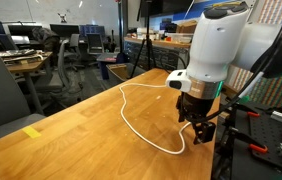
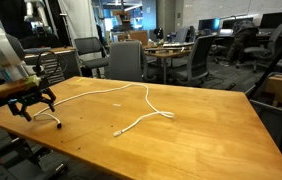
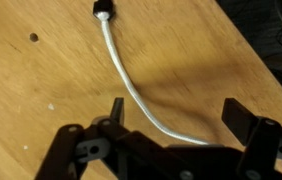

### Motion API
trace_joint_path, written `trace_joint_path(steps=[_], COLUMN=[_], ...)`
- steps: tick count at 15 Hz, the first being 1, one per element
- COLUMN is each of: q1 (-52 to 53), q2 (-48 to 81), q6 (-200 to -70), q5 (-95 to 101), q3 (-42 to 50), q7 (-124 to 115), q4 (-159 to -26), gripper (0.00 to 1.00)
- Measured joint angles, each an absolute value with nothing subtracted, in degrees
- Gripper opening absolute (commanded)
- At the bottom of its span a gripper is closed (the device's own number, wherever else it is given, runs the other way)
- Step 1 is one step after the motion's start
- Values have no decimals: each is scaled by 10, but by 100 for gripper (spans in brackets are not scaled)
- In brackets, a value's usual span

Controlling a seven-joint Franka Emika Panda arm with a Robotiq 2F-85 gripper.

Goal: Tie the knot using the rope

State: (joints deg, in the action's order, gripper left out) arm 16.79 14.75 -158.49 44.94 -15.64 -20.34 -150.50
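Your gripper (image 3: 176, 115) has its fingers (image 3: 116, 108) spread wide, with nothing pinched. The rope (image 3: 121, 65) lies flat on the table (image 3: 41, 90) and runs into the gap between them. In the wrist view it passes much closer to one finger than to the other, but you cannot tell from here whether it touches that finger. Out past the fingertips, the rope curves away in a gentle arc and ends in a small dark tip (image 3: 103, 12), well clear of both fingers. In both exterior views the gripper (image 1: 196, 118) (image 2: 31, 100) hangs low over the table's edge with its fingers pointing down, and the rope (image 1: 133, 122) (image 2: 141, 123) trails away from it across the tabletop in loose bends. The far end lies well apart from the fingers. The rope is thin, white, smooth and limp. The fingers are dark, hard-edged metal blades on a black linkage. The table is warm-toned wood with a soft sheen and faint grain, and it has a small dark hole (image 3: 33, 37) off to the side of the fingers. A short yellow strip of tape (image 1: 31, 131) is stuck flat near the table's far corner from the fingers.
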Motion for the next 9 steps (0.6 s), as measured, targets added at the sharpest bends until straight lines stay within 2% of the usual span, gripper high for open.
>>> trace_joint_path(steps=[1, 2, 3, 5, 9], q1=[169, 170, 172, 178, 185], q2=[163, 179, 195, 225, 254], q6=[-1593, -1601, -1607, -1614, -1613], q5=[467, 479, 487, 496, 499], q3=[-148, -141, -135, -128, -118], q7=[-217, -228, -238, -251, -266], q4=[-1495, -1482, -1468, -1442, -1418], gripper=[100, 95, 74, 70, 39])
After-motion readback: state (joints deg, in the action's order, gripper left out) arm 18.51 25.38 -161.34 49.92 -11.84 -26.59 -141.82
